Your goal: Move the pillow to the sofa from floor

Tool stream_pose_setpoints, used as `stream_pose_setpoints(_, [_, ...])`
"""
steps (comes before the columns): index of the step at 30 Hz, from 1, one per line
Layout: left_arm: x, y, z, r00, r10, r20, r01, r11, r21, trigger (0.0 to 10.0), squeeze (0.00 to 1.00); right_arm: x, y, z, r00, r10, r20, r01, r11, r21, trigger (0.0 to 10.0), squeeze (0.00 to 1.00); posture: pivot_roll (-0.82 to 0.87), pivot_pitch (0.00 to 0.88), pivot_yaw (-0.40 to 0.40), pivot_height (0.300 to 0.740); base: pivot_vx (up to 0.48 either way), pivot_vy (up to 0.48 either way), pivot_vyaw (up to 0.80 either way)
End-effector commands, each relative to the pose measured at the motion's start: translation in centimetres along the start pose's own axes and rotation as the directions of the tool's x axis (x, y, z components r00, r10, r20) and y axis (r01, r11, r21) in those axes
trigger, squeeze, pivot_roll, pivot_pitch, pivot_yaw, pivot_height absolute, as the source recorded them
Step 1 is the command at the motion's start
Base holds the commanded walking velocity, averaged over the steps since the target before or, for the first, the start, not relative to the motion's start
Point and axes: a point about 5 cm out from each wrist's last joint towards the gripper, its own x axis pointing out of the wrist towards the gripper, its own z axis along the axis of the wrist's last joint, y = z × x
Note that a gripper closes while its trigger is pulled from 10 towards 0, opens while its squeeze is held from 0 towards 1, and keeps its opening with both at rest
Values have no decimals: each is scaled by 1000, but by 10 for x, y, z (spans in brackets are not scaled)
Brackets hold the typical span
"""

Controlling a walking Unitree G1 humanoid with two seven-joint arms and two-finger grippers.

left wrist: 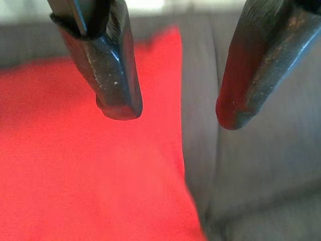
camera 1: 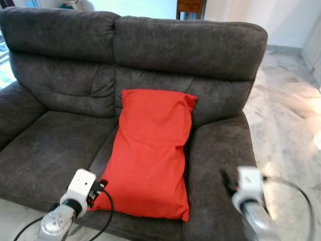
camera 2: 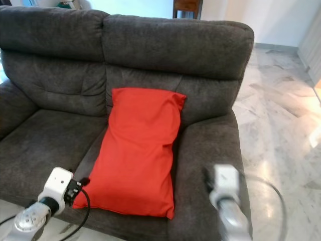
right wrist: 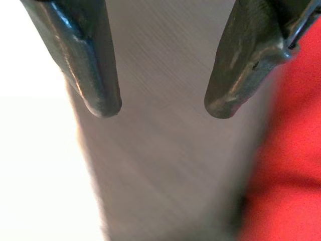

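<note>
A red pillow (camera 1: 150, 150) lies on the dark grey sofa (camera 1: 55, 145), leaning up against the backrest beside the right armrest (camera 1: 218, 150). My left gripper (camera 1: 100, 187) is at the pillow's lower left corner; in the left wrist view it (left wrist: 173, 113) is open, with the red pillow (left wrist: 75, 165) under it and nothing between the fingers. My right gripper (camera 1: 228, 182) hovers over the front of the right armrest, blurred. In the right wrist view it (right wrist: 163, 108) is open above the grey armrest (right wrist: 165, 165), with the pillow (right wrist: 291, 150) to one side.
The sofa's left seat cushion (camera 1: 50, 150) is bare. Pale marble floor (camera 1: 291, 125) runs along the sofa's right side. A wooden piece of furniture (camera 1: 189, 7) stands behind the backrest.
</note>
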Motion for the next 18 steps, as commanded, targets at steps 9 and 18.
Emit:
stream_pose_setpoints(9, [-14, -23, -73, 957, -16, -290, -16, 994, -108, 10000, 0, -52, -42, -108, 908, -198, -368, 234, 971, 53, 10000, 0, 18, 56, 72, 740, 0, 0, 0])
stream_pose_setpoints(18, [-26, -40, -102, 891, -97, -443, 64, 994, -89, 10000, 0, -69, -26, -134, 881, -149, -449, 219, 970, 108, 10000, 0, 5, 0, 99, 740, 0, 0, 0])
